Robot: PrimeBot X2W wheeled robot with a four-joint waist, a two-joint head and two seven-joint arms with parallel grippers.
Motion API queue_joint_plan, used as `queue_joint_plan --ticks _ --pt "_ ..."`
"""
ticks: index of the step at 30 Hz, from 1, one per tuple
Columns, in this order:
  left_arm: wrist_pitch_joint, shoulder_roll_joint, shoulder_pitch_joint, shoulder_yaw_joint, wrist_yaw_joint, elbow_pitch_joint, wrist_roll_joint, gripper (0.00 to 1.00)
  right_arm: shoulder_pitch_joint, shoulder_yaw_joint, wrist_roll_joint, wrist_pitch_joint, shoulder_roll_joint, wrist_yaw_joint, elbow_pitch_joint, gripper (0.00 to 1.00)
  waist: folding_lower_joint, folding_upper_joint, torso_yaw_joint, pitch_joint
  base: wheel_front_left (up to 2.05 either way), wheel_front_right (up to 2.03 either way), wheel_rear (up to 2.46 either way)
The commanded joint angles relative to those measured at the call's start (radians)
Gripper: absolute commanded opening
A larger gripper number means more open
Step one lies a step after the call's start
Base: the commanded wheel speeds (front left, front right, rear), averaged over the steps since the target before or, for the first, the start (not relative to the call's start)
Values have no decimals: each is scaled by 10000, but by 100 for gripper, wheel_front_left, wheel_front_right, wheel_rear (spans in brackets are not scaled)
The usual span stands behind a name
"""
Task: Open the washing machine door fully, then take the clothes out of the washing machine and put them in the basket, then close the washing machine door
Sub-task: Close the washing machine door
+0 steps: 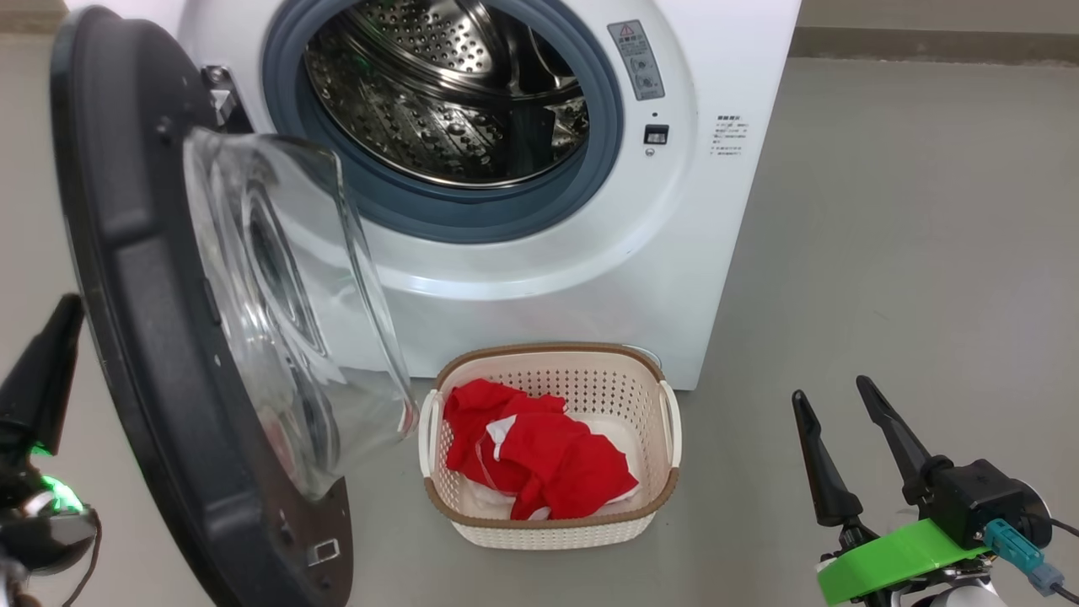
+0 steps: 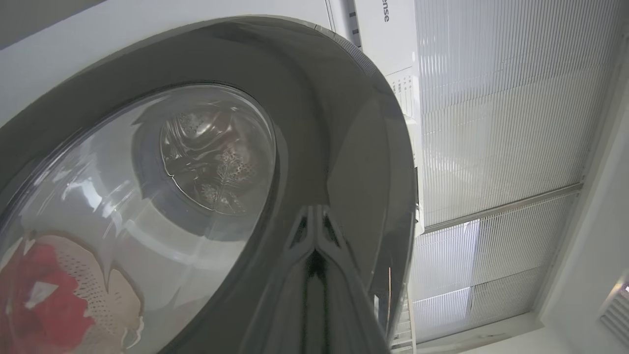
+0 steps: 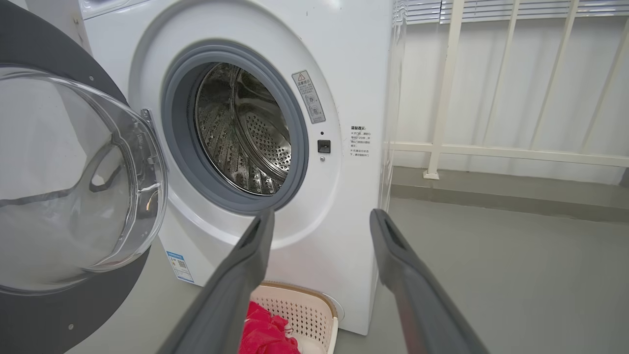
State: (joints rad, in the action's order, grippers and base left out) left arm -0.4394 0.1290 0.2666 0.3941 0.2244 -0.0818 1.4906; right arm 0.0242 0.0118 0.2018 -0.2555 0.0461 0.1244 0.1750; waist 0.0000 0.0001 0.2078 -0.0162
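Observation:
The washing machine (image 1: pixel 716 211) stands with its round door (image 1: pixel 135 253) swung out to the left, glass bowl (image 1: pixel 278 295) facing inward. Its steel drum (image 1: pixel 447 93) looks bare. The basket (image 1: pixel 548 350) sits on the floor in front, holding the red and white clothes (image 1: pixel 539 455). My left gripper (image 1: pixel 59 337) is low on the door's outer side. In the left wrist view it is shut (image 2: pixel 314 250), tips against the glossy black rim (image 2: pixel 319 123). My right gripper (image 1: pixel 830 392) hangs open at the lower right, right of the basket, holding nothing (image 3: pixel 322 219).
Grey floor (image 1: pixel 910 253) stretches to the right of the machine. A white railing (image 3: pixel 491 150) and pale blinds stand behind it on that side. The open door takes up the space left of the basket (image 3: pixel 300 300).

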Motion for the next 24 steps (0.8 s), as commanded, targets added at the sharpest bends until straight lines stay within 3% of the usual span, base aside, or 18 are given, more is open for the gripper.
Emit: queue_joint_plan --ticks 1,10,24 --pt "-281 187 94 468 223 -610 386 0 466 183 89 -63 41 63 -275 100 0 -1 -41 -45 0 0 0" --pt "-781 164 -246 495 547 -1342 743 0 523 185 104 -63 41 63 -270 100 0 -1 -170 -133 0 0 0" --pt "-946 -246 -378 132 507 -1781 980 0 564 270 182 -63 41 63 -261 100 0 -1 -801 -229 0 0 0"
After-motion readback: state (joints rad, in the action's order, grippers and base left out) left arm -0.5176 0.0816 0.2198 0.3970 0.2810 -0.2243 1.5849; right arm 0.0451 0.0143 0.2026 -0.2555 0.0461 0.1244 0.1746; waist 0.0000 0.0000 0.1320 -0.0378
